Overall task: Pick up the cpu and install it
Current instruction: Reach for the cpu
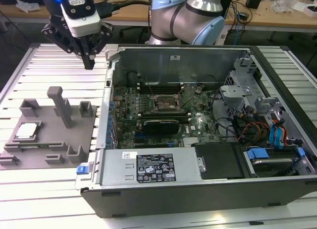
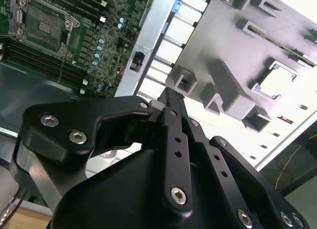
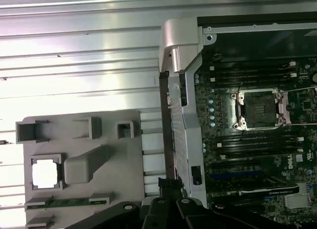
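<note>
From my station I see the gripper (image 1: 89,64) hanging high over the slatted table (image 1: 54,73), between the grey fixture plate (image 1: 49,142) and the wall of the computer case (image 1: 106,115). Its fingers are pressed together and carry nothing. The cpu (image 1: 27,131) lies flat in its square nest on that plate, well apart from the gripper, and I think the raised edges are there to keep the chip in a known position. On the motherboard the socket (image 3: 257,109) seems to me uncovered with its lever swung aside, probably so that it can receive the chip.
</note>
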`<state>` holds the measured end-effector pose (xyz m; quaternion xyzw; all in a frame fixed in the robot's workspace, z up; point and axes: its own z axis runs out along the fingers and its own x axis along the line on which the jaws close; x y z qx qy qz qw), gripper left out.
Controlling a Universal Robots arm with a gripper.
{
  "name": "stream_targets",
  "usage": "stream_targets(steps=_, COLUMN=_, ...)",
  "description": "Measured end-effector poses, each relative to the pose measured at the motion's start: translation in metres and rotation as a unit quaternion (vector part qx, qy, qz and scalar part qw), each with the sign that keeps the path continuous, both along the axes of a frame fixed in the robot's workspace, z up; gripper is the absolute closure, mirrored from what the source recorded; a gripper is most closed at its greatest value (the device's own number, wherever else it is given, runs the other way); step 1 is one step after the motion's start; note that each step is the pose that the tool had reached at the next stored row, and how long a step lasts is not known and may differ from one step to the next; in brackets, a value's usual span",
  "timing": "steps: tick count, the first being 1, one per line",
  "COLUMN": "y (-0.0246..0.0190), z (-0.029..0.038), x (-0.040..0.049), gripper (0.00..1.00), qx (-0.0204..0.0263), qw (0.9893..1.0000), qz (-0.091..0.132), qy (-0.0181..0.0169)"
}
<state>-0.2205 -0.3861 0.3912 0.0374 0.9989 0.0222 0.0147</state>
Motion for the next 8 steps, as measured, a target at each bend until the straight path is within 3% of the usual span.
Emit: stream_targets(steps=8, y=0.0014, z=-0.0003, x=-0.0127, gripper=0.89, qx=0.0000, qw=1.0000, qz=0.000, qy=0.0000)
